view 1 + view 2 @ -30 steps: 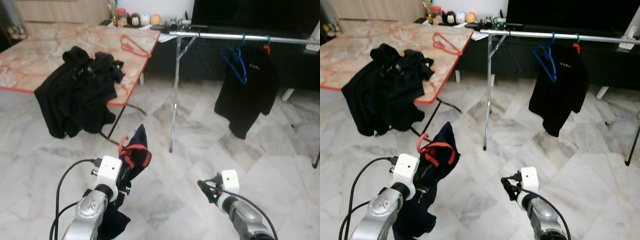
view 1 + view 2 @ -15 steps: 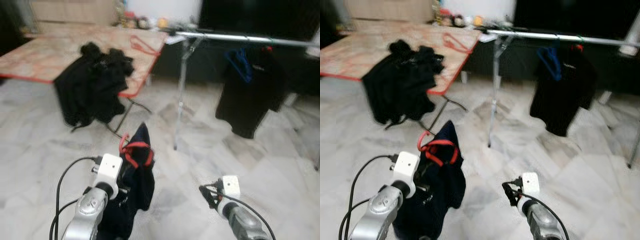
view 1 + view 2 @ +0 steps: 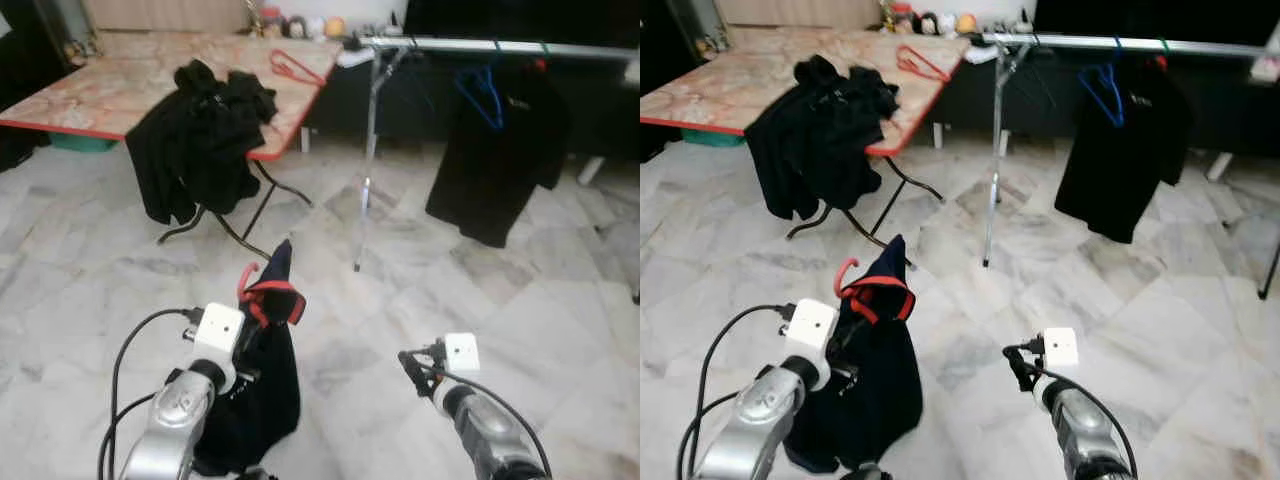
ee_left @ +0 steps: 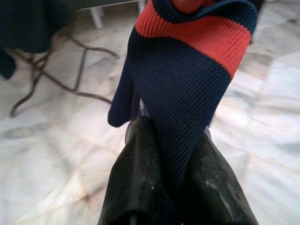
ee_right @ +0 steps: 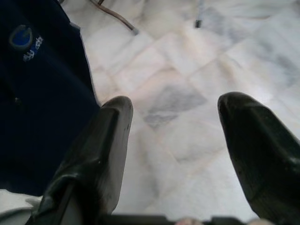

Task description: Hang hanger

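While you look down at the marble floor [image 3: 560, 300], this is what you have:

Left gripper [image 4: 171, 183]: clamped on a navy shirt [image 3: 262, 390] with a red collar, held low before you.
Hanger [image 3: 247, 285]: its red hook pokes out of that collar.
Right gripper [image 5: 176, 122]: fingers spread wide over bare floor, nothing between them.
Rack [image 3: 480, 45]: ahead to your right, well apart from both grippers; a blue hanger [image 3: 483, 95] and a black shirt [image 3: 495, 165] hang on it.
Table [image 3: 110, 85]: ahead to your left, black clothes [image 3: 200, 140] draped over its edge, a second red hanger [image 3: 297, 68] lying on top.
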